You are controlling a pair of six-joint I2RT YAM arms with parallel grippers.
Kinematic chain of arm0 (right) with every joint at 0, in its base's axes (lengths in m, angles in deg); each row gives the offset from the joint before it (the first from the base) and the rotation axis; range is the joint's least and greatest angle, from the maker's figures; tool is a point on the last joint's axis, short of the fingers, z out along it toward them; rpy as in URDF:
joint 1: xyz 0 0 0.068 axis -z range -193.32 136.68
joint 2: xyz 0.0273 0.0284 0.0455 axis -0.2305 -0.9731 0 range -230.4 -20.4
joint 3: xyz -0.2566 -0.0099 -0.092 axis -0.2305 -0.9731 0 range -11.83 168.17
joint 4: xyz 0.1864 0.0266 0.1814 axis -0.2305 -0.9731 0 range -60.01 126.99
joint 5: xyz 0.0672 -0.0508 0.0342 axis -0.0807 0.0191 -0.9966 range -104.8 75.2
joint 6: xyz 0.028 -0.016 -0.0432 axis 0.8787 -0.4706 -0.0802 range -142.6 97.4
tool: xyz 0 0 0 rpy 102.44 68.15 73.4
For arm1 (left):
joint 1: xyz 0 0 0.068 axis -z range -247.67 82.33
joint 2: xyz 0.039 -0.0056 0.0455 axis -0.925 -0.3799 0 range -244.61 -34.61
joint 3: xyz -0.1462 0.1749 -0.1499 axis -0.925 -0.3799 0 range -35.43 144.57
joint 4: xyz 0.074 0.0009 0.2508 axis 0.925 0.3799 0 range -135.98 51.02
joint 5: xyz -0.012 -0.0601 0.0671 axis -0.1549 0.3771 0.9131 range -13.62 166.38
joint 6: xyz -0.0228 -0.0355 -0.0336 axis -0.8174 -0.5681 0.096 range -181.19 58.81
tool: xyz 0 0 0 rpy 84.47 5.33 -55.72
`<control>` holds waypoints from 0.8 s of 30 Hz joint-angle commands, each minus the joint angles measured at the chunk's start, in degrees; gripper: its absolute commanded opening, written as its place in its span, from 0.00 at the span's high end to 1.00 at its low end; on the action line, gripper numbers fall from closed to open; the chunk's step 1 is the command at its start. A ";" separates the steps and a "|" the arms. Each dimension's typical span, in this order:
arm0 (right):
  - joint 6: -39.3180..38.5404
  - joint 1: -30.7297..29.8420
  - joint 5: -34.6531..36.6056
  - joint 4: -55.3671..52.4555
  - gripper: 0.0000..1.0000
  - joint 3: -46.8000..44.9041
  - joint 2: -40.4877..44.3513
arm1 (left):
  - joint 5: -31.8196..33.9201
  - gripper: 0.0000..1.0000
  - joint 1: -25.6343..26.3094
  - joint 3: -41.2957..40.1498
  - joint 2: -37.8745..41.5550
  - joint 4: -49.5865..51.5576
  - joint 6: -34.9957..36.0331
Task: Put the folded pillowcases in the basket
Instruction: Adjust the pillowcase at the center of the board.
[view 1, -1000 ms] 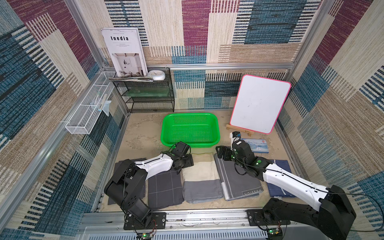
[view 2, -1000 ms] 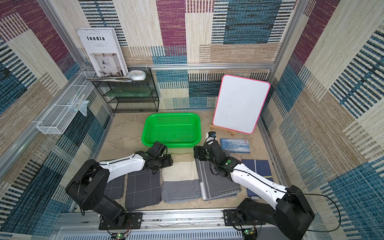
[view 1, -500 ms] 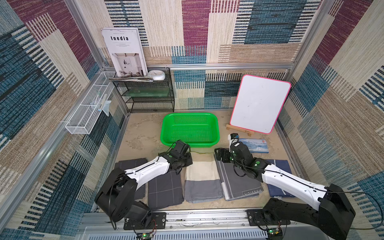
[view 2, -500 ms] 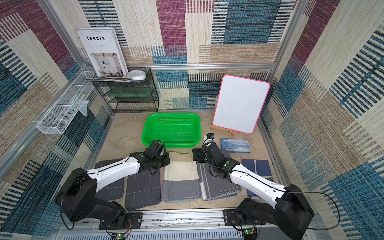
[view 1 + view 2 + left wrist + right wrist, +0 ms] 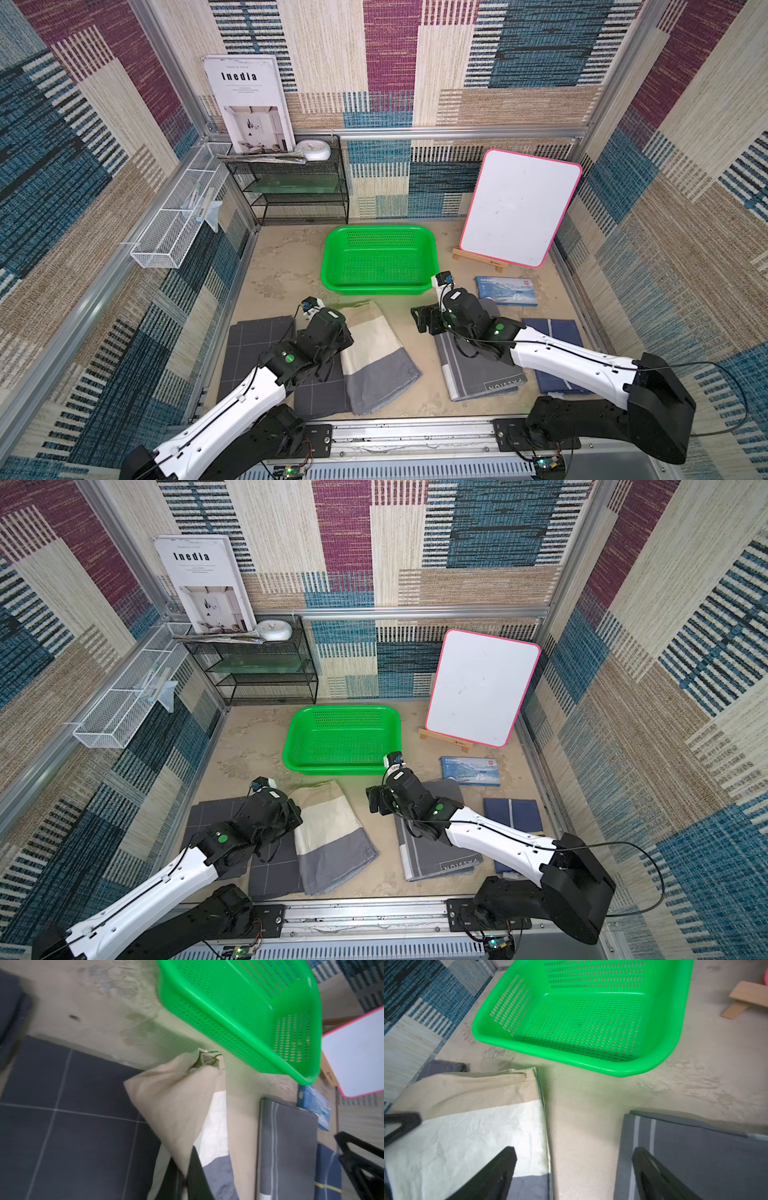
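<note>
Low and left of centre in a top view, the left claw is clamped tight on the folded pillowcase, and its beige edge bunches up off the tabletop. To the right, the right claw hovers with jaws wide apart beside a grey striped cloth. Beyond, mid-frame, sits the green basket, just clear of the pillowcase.

Above basket: open, walls low, approach from above free. Bare counter left of basket: wide lane. Narrow bare strip between pillowcase and striped grey cloth; right claw, jaws wide, hangs there. Whiteboard and blue box crowd right side. Black shelf blocks rear left.
</note>
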 commanded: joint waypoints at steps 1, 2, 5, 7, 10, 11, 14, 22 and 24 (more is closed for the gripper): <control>-2.82 -2.15 -0.66 -2.21 0.08 1.62 -1.73 | 6.48 1.00 -1.08 -3.12 1.55 3.10 -4.10; -2.83 -2.78 -0.84 -3.44 0.08 1.79 -2.36 | 6.21 1.00 -1.55 -3.88 1.06 2.42 -4.18; -2.14 -4.57 -2.76 -6.50 0.08 1.55 -3.90 | 5.67 1.00 -2.53 -4.90 -1.95 1.18 -4.36; -1.20 -5.79 -4.05 -8.96 0.09 1.55 -5.29 | 5.63 1.00 -3.03 -5.13 -3.72 0.62 -4.20; 0.99 -7.60 -5.55 -13.38 0.10 1.88 -7.76 | 5.85 1.00 -3.61 -5.80 -5.02 -0.62 -3.82; 1.70 -7.96 -6.46 -14.64 0.11 1.98 -8.47 | 5.78 1.00 -3.86 -6.01 -5.19 -0.96 -3.84; 2.02 -9.19 -11.09 -15.01 0.12 1.42 -9.84 | 5.21 1.00 -4.43 -6.74 -5.91 -2.36 -3.84; 1.97 -10.90 -15.01 -14.16 0.13 1.71 -14.89 | 3.87 1.00 -4.64 -7.71 -7.23 -3.81 -3.76; 2.27 -11.04 -15.82 -13.69 0.14 2.12 -16.17 | 3.94 1.00 -4.70 -8.30 -6.86 -3.97 -3.74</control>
